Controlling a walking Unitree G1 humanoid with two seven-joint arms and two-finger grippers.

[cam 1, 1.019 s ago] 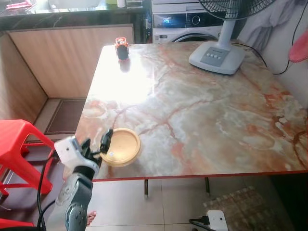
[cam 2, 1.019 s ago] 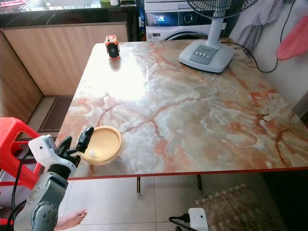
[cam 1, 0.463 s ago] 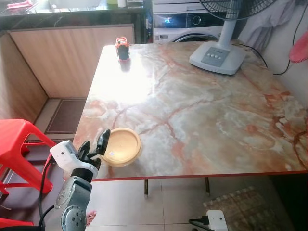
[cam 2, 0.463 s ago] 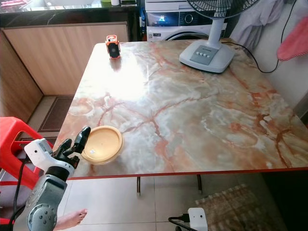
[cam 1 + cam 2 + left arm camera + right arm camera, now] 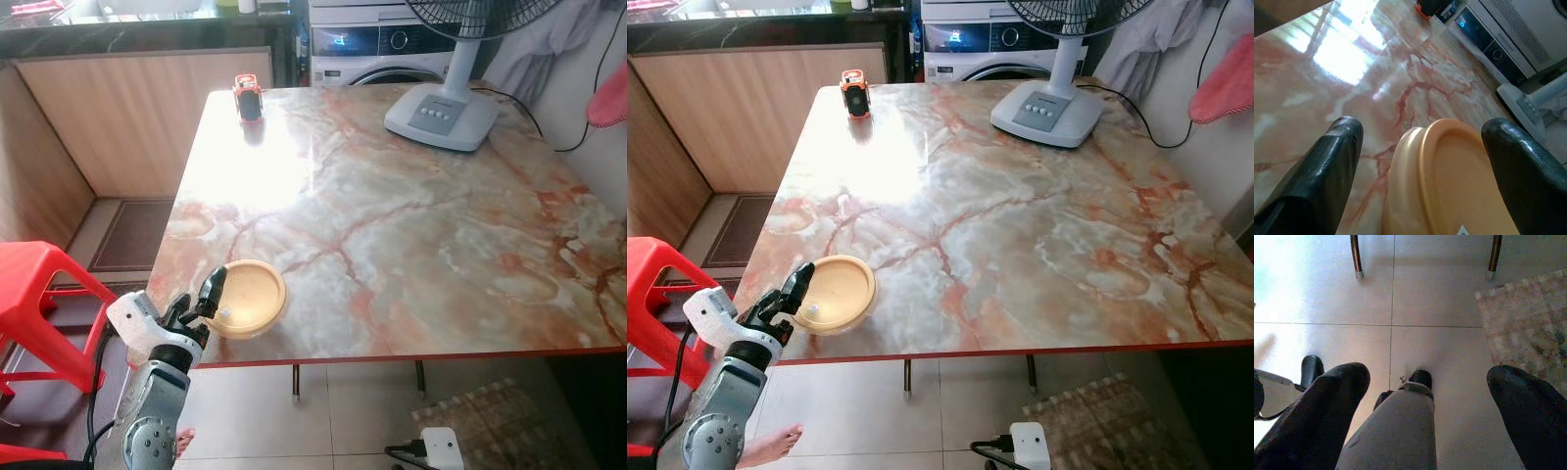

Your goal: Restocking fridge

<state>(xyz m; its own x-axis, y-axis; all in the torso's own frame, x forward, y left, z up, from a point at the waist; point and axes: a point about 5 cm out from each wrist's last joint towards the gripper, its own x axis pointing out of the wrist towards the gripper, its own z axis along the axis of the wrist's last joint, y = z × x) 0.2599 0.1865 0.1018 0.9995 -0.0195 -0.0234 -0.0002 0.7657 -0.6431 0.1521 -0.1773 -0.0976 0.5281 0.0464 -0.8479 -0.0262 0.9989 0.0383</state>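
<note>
A round, smooth yellow plastic lid (image 5: 246, 298) lies at the glossy marble table (image 5: 411, 225)'s 7 o'clock corner; the left gripper (image 5: 1420, 161) straddles its rim, fingers spread wide. The right gripper (image 5: 1425, 411) hangs wide over tiled floor (image 5: 1440, 298).

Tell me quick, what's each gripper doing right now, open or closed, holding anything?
Left gripper: open, fingers either side of the yellow lid at the table edge, not clamped.
Right gripper: open, holding nothing, pointing at the floor.

The right gripper (image 5: 1427, 416) hangs with its jaws spread wide apart over a pale tiled floor (image 5: 1440, 298). A patterned rug (image 5: 1528, 318) lies at one side, near two thin metal legs (image 5: 1355, 257), with the robot's own grey leg (image 5: 1396, 431) between the fingers (image 5: 1317, 416).
</note>
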